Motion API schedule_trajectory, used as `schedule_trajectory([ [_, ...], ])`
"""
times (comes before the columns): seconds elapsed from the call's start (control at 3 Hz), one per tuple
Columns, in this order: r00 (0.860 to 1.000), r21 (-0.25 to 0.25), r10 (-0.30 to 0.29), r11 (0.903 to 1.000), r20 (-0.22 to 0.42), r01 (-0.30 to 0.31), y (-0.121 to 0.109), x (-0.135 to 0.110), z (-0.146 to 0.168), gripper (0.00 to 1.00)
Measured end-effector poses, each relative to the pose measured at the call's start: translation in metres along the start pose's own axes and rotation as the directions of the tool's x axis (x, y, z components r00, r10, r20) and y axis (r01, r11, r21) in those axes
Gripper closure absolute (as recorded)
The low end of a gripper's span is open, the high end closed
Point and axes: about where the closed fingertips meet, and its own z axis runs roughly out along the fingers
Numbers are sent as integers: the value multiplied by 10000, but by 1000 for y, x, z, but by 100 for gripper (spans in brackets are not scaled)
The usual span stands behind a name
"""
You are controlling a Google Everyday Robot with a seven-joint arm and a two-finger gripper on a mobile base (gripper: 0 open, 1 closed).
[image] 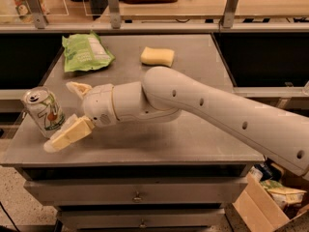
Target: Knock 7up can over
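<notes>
The 7up can [43, 112] is a silver-white can with green markings and a pull-tab top. It stands upright near the front left corner of the grey table [203, 134]. My gripper [66, 115] is just to the right of the can, with its fingers open. One cream finger [77, 88] points toward the back of the can's right side. The other finger [67, 135] reaches in front of the can's lower right side.
A green snack bag [86, 52] lies at the back left of the table. A yellow sponge [157, 56] lies at the back middle. A cardboard box [270, 204] with clutter sits on the floor at the right. Drawers [137, 195] run under the table front.
</notes>
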Motion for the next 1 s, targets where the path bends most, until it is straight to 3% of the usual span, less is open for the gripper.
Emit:
schedule_trajectory([
  [0.67,9968,-334,-57,9994,792,83,6,-13,31,0],
  [1.0,9964,-400,-24,9992,848,58,8,-15,41,0],
])
